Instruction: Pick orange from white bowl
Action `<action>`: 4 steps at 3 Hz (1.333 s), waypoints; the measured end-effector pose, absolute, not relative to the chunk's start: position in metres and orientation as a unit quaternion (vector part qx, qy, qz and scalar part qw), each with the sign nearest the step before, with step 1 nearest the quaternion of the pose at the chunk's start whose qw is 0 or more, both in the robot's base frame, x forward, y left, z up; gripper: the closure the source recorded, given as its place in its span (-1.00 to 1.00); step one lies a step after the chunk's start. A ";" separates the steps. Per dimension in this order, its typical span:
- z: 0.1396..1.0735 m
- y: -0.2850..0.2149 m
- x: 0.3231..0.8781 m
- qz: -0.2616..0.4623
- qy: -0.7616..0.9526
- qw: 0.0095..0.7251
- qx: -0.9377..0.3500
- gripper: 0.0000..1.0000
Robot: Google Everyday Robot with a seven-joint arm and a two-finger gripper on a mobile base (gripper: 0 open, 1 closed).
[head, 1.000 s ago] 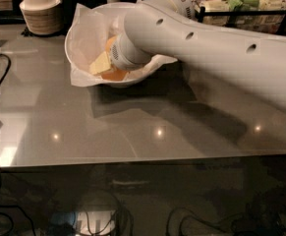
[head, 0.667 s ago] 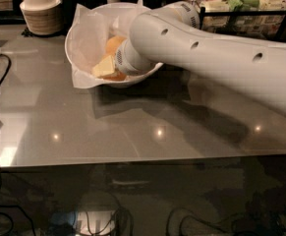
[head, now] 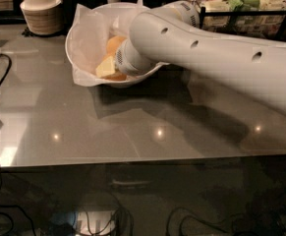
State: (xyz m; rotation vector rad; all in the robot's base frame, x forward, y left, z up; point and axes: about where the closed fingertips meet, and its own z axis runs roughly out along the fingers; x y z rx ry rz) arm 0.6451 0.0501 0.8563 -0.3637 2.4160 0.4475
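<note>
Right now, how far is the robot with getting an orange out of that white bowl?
Done: the reach. The gripper sits inside the white bowl, at the oranges. In hand: taking hold of one, though a grip cannot be confirmed. Left: lifting it out; no orange is outside the bowl.

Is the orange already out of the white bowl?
No, the orange lies inside the white bowl, and the gripper is down in the bowl next to it.
</note>
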 end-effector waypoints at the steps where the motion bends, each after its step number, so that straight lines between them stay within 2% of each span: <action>1: 0.857 0.054 0.645 0.166 0.921 0.323 -0.144 0.62; 2: 0.863 0.063 0.645 0.160 0.906 0.351 -0.176 0.99; 4: 0.923 0.069 0.615 0.140 0.847 0.445 -0.256 1.00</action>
